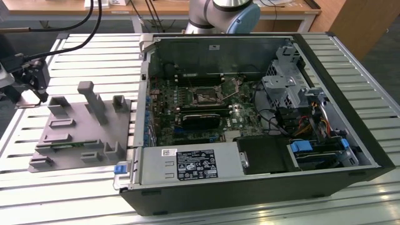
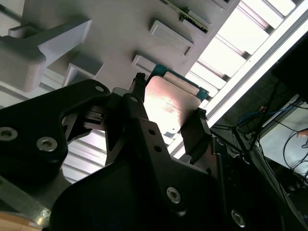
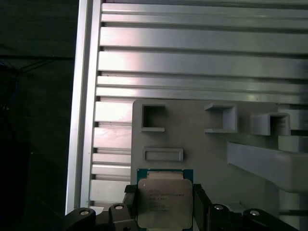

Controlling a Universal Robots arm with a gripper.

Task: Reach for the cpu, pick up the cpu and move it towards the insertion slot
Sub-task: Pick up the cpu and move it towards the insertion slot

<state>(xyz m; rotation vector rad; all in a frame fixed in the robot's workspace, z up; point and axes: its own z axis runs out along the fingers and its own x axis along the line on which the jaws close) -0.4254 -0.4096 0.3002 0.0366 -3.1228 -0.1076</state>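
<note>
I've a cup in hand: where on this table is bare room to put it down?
Bare table slats lie beyond the grey fixture and on its near side. The open computer case is packed, and the gripper with the cpu crowds the fixture's corner.

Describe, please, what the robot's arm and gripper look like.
The robot arm has rounded silver-grey joints with a light-blue cap. Thick black cables run towards the gripper, a matte black, angular body with two narrow fingers and silver hex-socket screws.
</note>
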